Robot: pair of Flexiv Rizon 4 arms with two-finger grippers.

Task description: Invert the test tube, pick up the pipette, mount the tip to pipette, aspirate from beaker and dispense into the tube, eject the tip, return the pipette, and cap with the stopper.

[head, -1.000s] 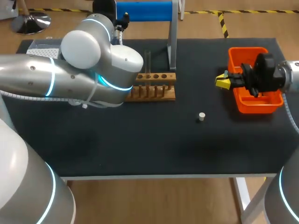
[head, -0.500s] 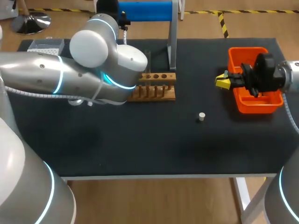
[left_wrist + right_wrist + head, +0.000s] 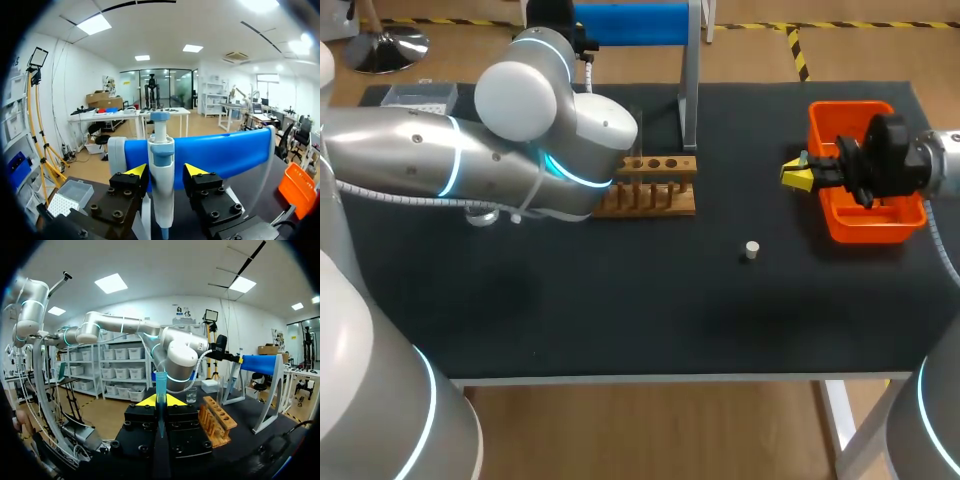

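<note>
The pipette [image 3: 161,175] is seen before the blue stand [image 3: 220,152], between the spread fingers of the left gripper [image 3: 166,171], with a gap left on one side. The tube [image 3: 160,382] is clamped upright in the right gripper [image 3: 160,401], at 3 o'clock from the wooden rack [image 3: 655,185]. The stopper [image 3: 751,250] lies at the rack's 4 o'clock.

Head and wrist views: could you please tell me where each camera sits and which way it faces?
Head: above and behind, looking down on the table; both arms show.
Left wrist: on that arm's wrist, facing the pipette between the open left gripper's fingers.
Right wrist: on that arm's wrist, facing the rack past the right gripper, shut on the tube.
Shared: head and right wrist both show the rack.
</note>
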